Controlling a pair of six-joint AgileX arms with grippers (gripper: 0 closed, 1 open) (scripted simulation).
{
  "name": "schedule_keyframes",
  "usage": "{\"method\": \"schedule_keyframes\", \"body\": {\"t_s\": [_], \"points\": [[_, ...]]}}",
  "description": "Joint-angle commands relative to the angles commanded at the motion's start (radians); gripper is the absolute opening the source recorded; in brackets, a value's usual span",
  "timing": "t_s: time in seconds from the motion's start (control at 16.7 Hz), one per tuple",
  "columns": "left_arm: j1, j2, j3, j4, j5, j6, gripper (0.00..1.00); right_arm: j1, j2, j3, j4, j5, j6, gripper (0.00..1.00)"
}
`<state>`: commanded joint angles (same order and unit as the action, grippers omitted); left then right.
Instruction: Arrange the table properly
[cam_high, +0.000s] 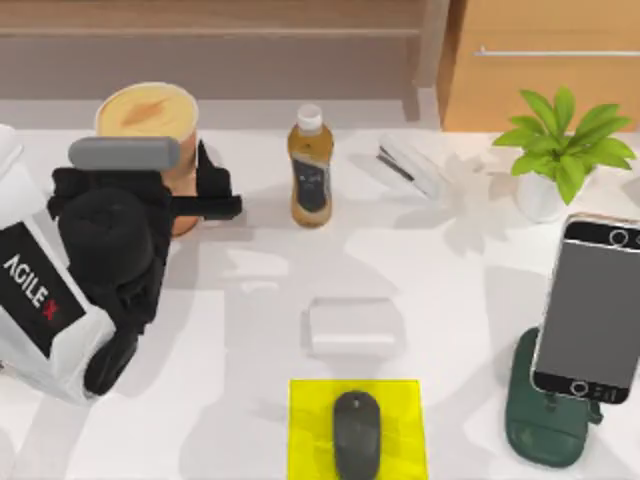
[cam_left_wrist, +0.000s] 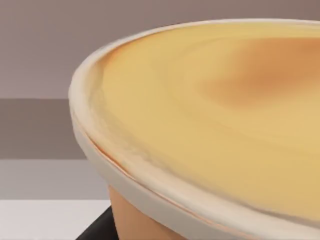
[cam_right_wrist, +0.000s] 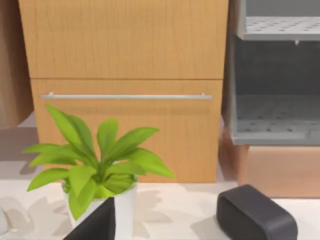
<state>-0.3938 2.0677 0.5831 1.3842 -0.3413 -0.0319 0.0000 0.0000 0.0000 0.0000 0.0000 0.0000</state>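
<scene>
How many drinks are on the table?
2. A cup stands at the table's back left, with the left gripper at its side. A bottle stands upright right of the cup, near the back middle. I see no others.

The left gripper (cam_high: 205, 205) is at a tan cup (cam_high: 148, 115) on the far left of the white table (cam_high: 240, 330), a bottle (cam_high: 310, 170) to its right
</scene>
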Motion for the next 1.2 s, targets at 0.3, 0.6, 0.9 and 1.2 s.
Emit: {"method": "schedule_keyframes", "body": {"t_s": [0.3,0.6,0.9,1.2], "points": [[0.0,-0.004,0.001,-0.006,-0.001,0.002,0.0,0.0,0.0,0.0,0.0,0.0,0.0,1.0],[-0.001,-0.092,0.084,0.002,0.031,0.002,0.0,0.0,0.0,0.0,0.0,0.0,0.0,1.0],[0.027,-0.194,0.217,-0.098,0.099,0.01,0.0,0.0,0.0,0.0,0.0,0.0,0.0,1.0],[0.111,-0.224,0.371,-0.296,0.182,0.022,0.0,0.0,0.0,0.0,0.0,0.0,0.0,1.0]]}}
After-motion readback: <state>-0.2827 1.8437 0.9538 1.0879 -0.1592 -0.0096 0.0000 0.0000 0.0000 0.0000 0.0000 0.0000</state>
